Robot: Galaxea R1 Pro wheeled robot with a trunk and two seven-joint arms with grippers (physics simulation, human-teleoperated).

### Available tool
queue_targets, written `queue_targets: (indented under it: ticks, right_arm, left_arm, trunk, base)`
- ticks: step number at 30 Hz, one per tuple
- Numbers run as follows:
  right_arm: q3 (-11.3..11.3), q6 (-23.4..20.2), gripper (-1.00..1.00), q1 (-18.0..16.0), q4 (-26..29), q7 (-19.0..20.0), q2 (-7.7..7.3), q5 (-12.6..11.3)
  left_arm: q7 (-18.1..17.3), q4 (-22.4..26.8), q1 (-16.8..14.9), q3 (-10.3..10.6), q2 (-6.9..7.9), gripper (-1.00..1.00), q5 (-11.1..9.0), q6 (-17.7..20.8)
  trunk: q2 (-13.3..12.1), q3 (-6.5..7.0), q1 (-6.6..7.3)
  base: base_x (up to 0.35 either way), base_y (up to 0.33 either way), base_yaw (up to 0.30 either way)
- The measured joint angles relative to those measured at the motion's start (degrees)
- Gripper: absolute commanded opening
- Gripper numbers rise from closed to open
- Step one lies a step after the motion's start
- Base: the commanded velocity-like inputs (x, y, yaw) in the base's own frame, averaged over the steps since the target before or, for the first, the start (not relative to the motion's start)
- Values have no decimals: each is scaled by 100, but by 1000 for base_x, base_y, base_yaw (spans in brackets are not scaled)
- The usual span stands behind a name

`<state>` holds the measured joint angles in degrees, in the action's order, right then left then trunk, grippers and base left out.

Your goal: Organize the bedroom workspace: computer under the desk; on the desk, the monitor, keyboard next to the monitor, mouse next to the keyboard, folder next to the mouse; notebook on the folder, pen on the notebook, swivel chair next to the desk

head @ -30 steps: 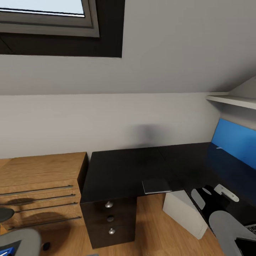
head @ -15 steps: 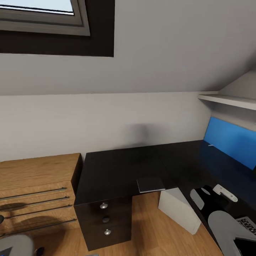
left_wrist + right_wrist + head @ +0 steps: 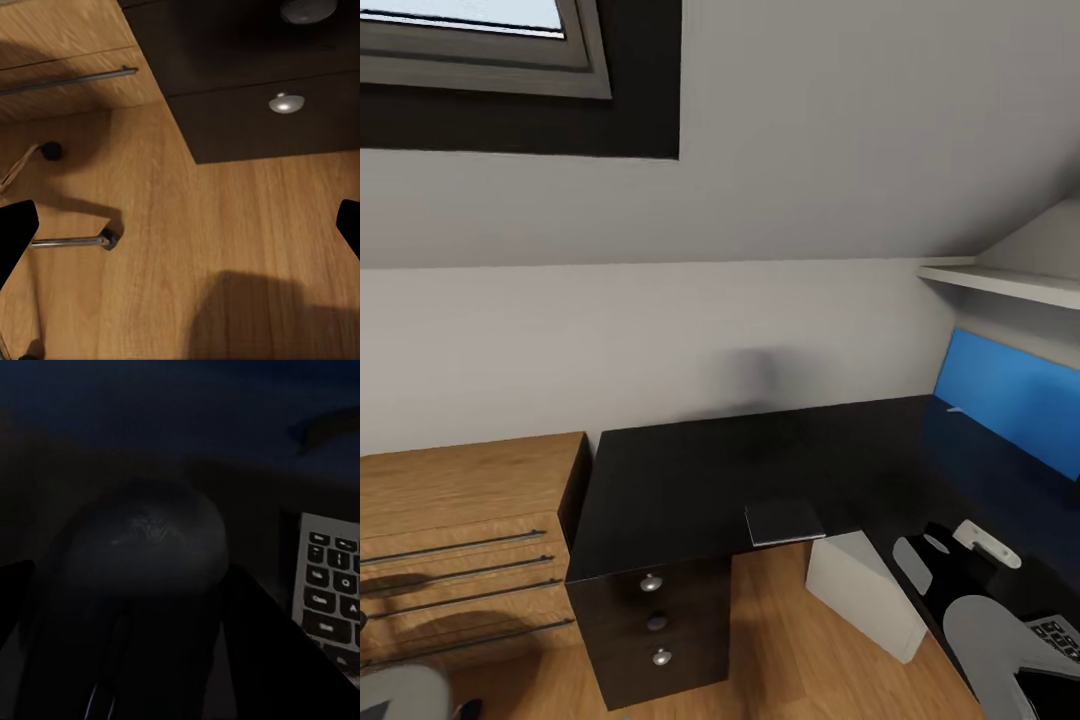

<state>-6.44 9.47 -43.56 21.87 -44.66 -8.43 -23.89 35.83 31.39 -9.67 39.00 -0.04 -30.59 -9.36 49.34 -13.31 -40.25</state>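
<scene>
The glossy black desk [image 3: 690, 480] fills the middle of the head view, with three silver-knobbed drawers [image 3: 655, 620]. A thin dark notebook [image 3: 785, 522] lies at its inner front edge. The white-grey computer [image 3: 865, 590] stands on the floor under the desk. At the lower right my right arm [image 3: 985, 625] reaches over the desk beside the keyboard [image 3: 1057, 633]. In the right wrist view the right gripper [image 3: 135, 615] is shut on the black mouse [image 3: 142, 547], just above the desk, with the keyboard [image 3: 334, 592] beside it. My left gripper [image 3: 180, 232] hangs open over the floor. A grey corner of the swivel chair [image 3: 395, 692] shows at the lower left.
A light wooden drawer chest [image 3: 460, 540] stands against the desk's left side. A blue back panel [image 3: 1010, 405] and a white shelf [image 3: 1000, 282] are at the right. The chair's chrome leg with a caster [image 3: 90, 240] lies on the wooden floor near the desk drawers [image 3: 285, 105].
The head camera panned right a second ago, shifting the whole scene left, and has since held nearly still. The right arm has edged slightly lower over the desk.
</scene>
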Motion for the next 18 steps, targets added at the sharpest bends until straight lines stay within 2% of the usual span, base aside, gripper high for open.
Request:
queue_targets:
  ticks: [7,11,18]
  right_arm:
    - [10,151,-100,-1,-166,96,-16,5]
    - [6,159,-100,-1,-184,104,-31,6]
    - [0,161,-100,-2,-188,105,-161,-19]
  left_arm:
    - [3,-12,0,0,0,100,0,5]
    - [2,-65,-1,0,0,100,0,7]
    - [2,-85,0,0,0,100,0,6]
  trunk:
    - [0,0,0]
    - [-1,0,-1]
    - [0,0,-2]
  base:
    - [235,-57,0]
    - [53,-64,0]
    - [9,-251,0]
